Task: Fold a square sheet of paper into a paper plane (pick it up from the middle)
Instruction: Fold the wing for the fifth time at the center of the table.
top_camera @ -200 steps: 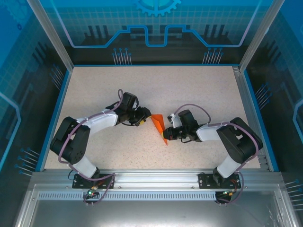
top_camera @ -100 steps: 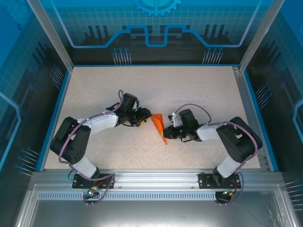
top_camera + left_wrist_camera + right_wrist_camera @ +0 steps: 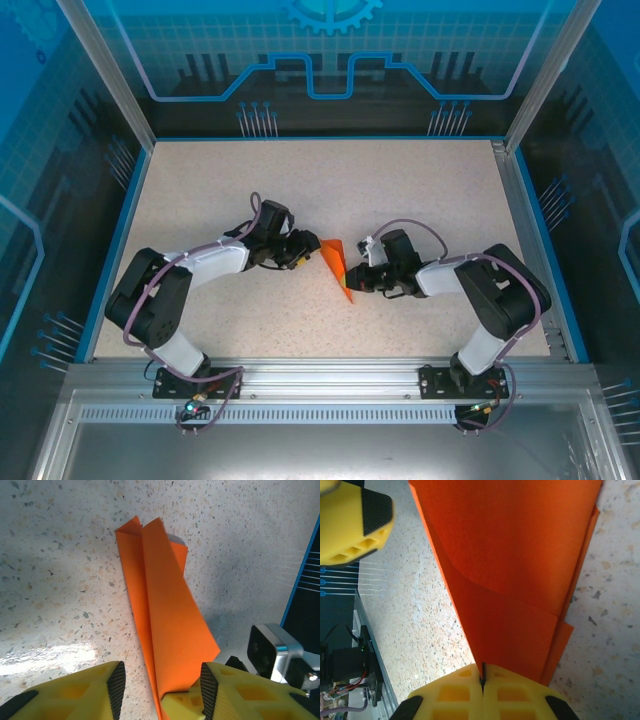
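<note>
The square sheet of paper is now folded into a narrow orange paper plane (image 3: 337,266) with a centre crease, and it rests on the speckled table between my two grippers. My right gripper (image 3: 356,281) is shut on its folded edge; in the right wrist view the jaws (image 3: 481,680) pinch the crease of the paper plane (image 3: 520,555). My left gripper (image 3: 306,250) stands open at the other side. In the left wrist view the paper plane (image 3: 165,610) runs between its fingers (image 3: 161,687) and lies close to the right pad (image 3: 207,686).
The table (image 3: 330,180) has a blue border and clear enclosure walls around it. A metal rail (image 3: 320,375) carries the arm bases at the near edge. The right wrist's camera housing (image 3: 272,650) sits close to my left gripper's right finger.
Hardly anything differs: both grippers and the orange paper sit nearly where they were. The right grip has stayed shut and the left jaws just as far apart.
</note>
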`<state>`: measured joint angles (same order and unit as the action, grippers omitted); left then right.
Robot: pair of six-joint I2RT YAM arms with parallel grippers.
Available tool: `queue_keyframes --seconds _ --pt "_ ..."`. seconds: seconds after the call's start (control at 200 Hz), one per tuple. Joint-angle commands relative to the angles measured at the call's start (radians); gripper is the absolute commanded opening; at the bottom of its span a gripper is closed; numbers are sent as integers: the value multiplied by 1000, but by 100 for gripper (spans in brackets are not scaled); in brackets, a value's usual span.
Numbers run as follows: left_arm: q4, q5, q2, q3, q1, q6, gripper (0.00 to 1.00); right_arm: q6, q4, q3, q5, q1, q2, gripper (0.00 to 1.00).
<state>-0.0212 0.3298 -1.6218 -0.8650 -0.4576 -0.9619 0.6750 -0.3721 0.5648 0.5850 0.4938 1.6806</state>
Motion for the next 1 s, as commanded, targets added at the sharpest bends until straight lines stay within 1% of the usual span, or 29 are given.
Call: queue_keyframes --seconds 0.0,0.165,0.405,0.535,0.69,0.84,0.94,0.995 --pt "9 19 22 11 -8 8 47 11 -5 25 32 -20 28 4" --pt "3 25 13 7 -11 9 47 22 -1 26 32 -29 48 4" --pt "22 29 13 11 -20 12 46 56 -21 21 79 -51 79 4" --pt "39 31 11 12 -31 22 46 116 -110 -6 120 -75 98 4" --pt "44 30 2 12 -36 18 46 147 -150 -16 155 -95 96 4" --pt "54 36 -1 17 -37 20 45 138 -131 -7 182 -99 69 4" --pt "78 43 -1 24 -41 24 44 123 -77 10 184 -100 69 4" --pt "99 56 -9 25 -45 27 43 141 -105 7 196 -101 79 4"
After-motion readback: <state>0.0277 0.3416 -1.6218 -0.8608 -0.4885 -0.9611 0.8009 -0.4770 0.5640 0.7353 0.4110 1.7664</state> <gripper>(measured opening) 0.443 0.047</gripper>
